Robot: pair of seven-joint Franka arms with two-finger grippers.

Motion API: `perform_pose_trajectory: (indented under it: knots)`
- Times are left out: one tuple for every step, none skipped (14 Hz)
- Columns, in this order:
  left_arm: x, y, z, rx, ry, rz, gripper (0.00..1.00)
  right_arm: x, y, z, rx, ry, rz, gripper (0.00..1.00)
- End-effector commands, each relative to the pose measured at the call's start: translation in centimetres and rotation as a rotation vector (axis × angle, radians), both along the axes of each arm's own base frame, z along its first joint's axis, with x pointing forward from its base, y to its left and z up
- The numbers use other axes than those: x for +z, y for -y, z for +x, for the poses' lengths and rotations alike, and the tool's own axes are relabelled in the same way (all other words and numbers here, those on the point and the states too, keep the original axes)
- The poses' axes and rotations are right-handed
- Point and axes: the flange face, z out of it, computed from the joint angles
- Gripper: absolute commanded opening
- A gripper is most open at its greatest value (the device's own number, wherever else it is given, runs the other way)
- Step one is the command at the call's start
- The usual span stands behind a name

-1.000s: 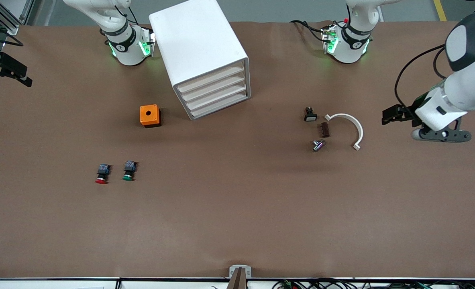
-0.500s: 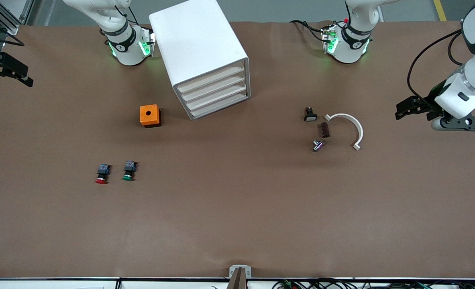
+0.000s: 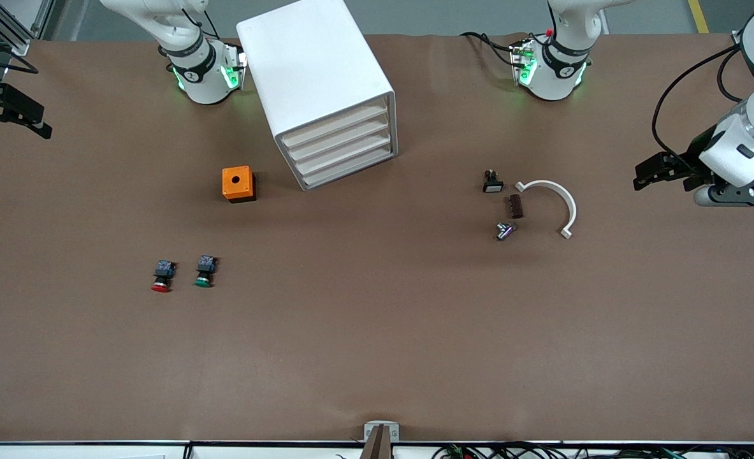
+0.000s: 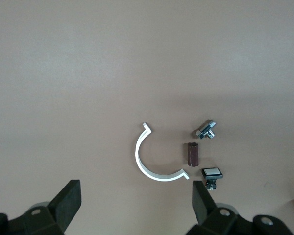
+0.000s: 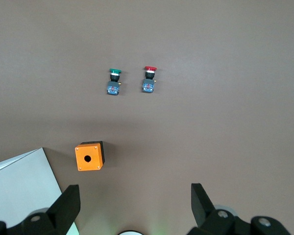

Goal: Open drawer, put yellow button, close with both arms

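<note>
The white cabinet [image 3: 316,86] stands between the two arm bases, and its top drawer [image 3: 336,125] sits shut and flush with the three below it. The left gripper [image 4: 134,200] hangs in the air with its fingers spread wide and holding nothing, out at the left arm's end of the table; beneath its wrist camera lie a white curved clip [image 4: 154,159], a brown block [image 4: 192,153], a small metal fitting [image 4: 206,129] and a white-capped switch [image 4: 211,176], all close together but apart. The right gripper [image 5: 134,203] is also wide and empty, high over the right arm's end (the front view shows only a dark part of it at the edge). The yellow button [image 3: 238,183] rests near the cabinet, with the red-capped button [image 3: 162,276] and the green-capped button [image 3: 204,271] side by side nearer the front camera.
</note>
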Motion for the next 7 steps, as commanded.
perform_pose_trajectory:
  knots:
    - [0.94, -0.39, -0.46, -0.014, 0.021, 0.004, 1.0, 0.28, 0.27, -0.67, 0.034, 0.004, -0.005, 1.0]
    - [0.94, -0.25, -0.46, -0.016, 0.021, 0.002, 1.0, 0.29, 0.37, -0.66, 0.032, 0.005, -0.007, 1.0]
    - [1.02, -0.25, -0.45, -0.016, 0.023, 0.002, 1.0, 0.31, 0.39, -0.64, 0.032, 0.007, -0.008, 1.0]
    - [1.02, -0.19, -0.45, -0.017, 0.023, 0.004, 1.0, 0.31, 0.39, -0.64, 0.032, 0.007, -0.008, 1.0]
    - [1.02, -0.12, -0.45, -0.019, 0.023, 0.005, 1.0, 0.31, 0.39, -0.64, 0.032, 0.007, -0.008, 1.0]
    - [1.02, -0.23, -0.38, -0.018, 0.024, 0.004, 1.0, 0.31, 0.37, -0.64, 0.031, 0.007, -0.007, 1.0]
    - [1.11, -0.4, -0.41, -0.015, 0.026, 0.003, 1.0, 0.31, 0.39, -0.64, 0.029, 0.007, -0.008, 1.0]
